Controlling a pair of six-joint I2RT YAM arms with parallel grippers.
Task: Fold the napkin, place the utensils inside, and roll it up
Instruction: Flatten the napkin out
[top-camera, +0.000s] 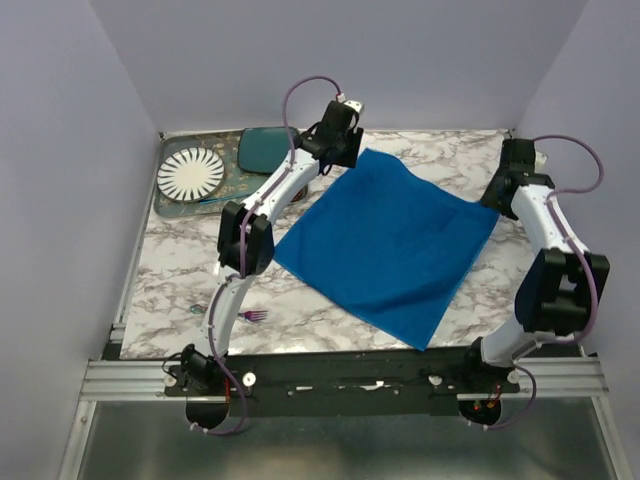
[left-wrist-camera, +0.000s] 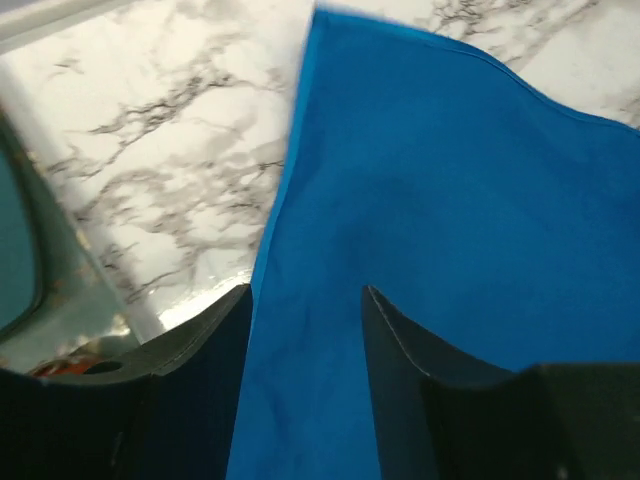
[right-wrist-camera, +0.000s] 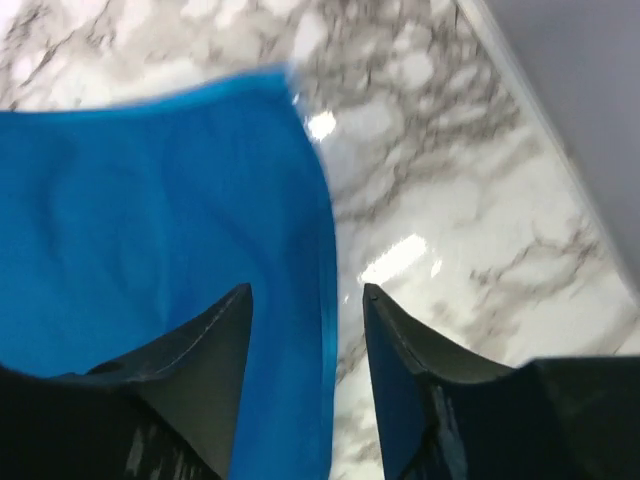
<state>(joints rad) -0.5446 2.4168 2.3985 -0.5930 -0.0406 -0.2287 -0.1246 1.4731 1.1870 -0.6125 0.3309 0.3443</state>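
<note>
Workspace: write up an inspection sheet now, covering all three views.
Surface: white, grey-veined marble tabletop.
Job's things: bright blue cloth napkin spread open, unfolded; small metal fork with purple tines beside the left arm, off the napkin.
Clutter: white round plate with dark rays on a grey-green tray, dark teal rounded-square plate beside it.
Grippers: left gripper open over the napkin's far corner; right gripper open over its right corner.
Cables: purple cables looped along both arms.
Surroundings: pale lilac walls; aluminium rail at near edge.
</note>
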